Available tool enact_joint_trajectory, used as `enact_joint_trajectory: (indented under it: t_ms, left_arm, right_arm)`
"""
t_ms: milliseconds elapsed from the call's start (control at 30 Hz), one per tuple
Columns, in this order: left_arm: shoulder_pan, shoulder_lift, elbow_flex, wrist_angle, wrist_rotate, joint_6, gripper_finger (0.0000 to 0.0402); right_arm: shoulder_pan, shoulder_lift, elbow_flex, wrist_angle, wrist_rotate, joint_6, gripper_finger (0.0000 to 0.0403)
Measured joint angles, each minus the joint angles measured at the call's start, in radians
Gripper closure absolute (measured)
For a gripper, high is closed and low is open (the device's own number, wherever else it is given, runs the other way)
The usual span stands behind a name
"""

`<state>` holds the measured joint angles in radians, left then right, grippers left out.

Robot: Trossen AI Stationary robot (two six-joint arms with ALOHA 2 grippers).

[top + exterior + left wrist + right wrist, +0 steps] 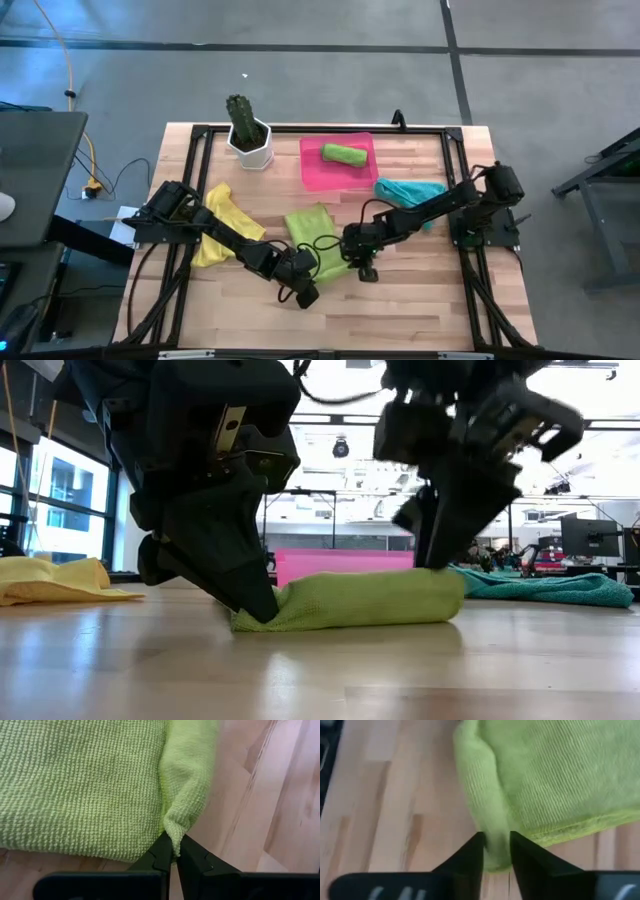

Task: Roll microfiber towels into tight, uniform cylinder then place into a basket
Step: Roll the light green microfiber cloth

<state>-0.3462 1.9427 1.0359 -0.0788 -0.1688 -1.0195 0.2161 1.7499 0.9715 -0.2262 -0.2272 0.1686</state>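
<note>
The lime green towel [318, 238] lying mid-tabletop is soft, light and floppy, best taken at its folded near edge, where the left claw [174, 856] pinches one corner and the right claw [496, 851], parted slightly, straddles the other.

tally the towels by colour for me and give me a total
Lime green: 2, one rolled in the pink basket at, one on the table pinched by the left gripper and straddled by the right gripper
Yellow: 1
Teal: 1
Total: 4
</note>
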Motion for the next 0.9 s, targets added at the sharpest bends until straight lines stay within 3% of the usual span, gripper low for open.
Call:
enact_joint_trajectory:
  t_ms: [167,400,500,767,900]
  left_arm:
    - [0.000,0.000,0.000,0.000,0.000,0.000,0.0392]
    - [0.000,0.002,-0.001,-0.004,0.000,0.001,0.0392]
    - [0.000,0.002,-0.001,-0.004,0.000,0.001,0.0392]
    - [0.000,0.002,-0.002,0.002,0.000,0.001,0.0392]
    - [0.000,0.003,-0.002,0.003,0.000,0.001,0.0392]
  right_arm:
    - [0.038,-0.022,0.055,-0.049,0.043,-0.175,0.0277]
    - [0.172,-0.022,0.056,0.011,0.119,-0.355,0.0282]
    - [0.221,-0.011,0.052,0.046,0.161,-0.353,0.0294]
    - [0.256,0.044,0.011,0.110,0.436,-0.303,0.0323]
    - [0.256,0.045,0.011,0.096,0.460,-0.281,0.0321]
